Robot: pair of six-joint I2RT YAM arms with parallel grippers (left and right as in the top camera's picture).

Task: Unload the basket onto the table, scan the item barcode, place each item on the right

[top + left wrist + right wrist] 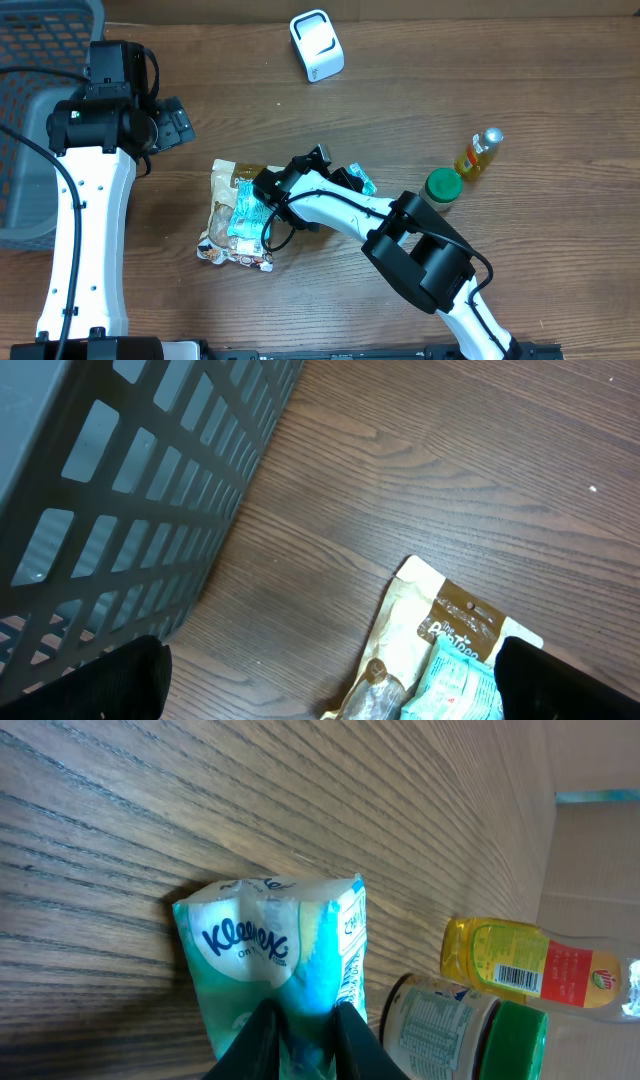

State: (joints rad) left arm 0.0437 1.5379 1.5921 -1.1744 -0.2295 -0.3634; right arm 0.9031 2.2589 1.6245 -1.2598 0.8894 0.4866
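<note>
Right gripper (305, 1012) pinches a teal plastic Kleenex tissue pack (270, 945) (by its near end). Left gripper (330, 685) stands wide apart.

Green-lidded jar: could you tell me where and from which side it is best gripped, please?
Grip the green-lidded jar across its round lid, coming down from above. It appears to stand upright, lid facing up, and the yellow bottle sits close on its upper right in the overhead view, so keep the fingers off that side.
</note>
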